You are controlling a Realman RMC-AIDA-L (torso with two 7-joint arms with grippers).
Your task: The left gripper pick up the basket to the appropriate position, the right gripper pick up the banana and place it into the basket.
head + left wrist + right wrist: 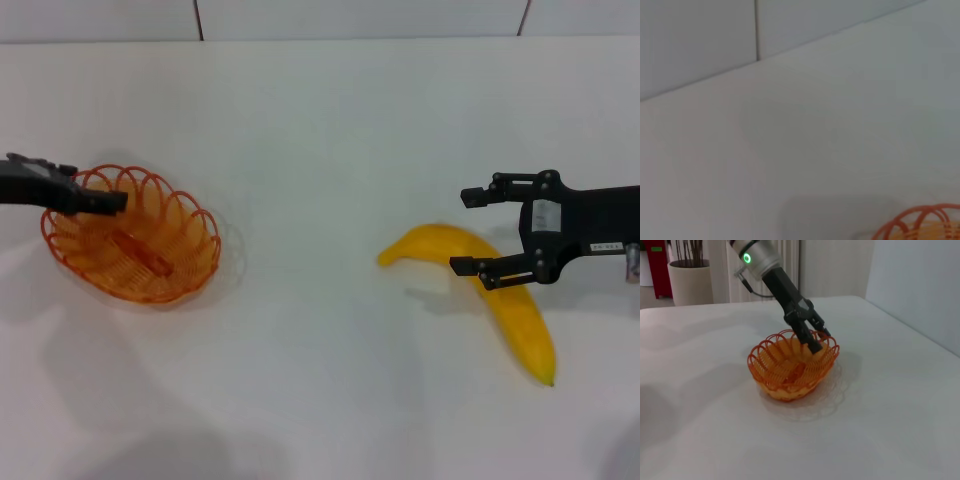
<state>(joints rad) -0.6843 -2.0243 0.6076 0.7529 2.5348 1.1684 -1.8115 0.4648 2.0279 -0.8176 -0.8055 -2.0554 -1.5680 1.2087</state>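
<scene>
The orange wire basket point(150, 262) sits at the left of the white table; it also shows in the right wrist view point(785, 376), and its rim shows in the left wrist view point(920, 224). My left gripper point(108, 201) reaches in from the left and is open at the basket's far rim, which the right wrist view point(814, 340) shows too. The yellow banana point(520, 312) lies on the right. My right gripper point(460, 230) is open over the banana's bend, one finger above the banana, the other above bare table behind it. It does not touch the banana.
The white table point(320, 130) ends at a grey panelled wall point(360, 18) at the back. In the right wrist view a potted plant point(690, 282) and a curtain stand beyond the table's far edge.
</scene>
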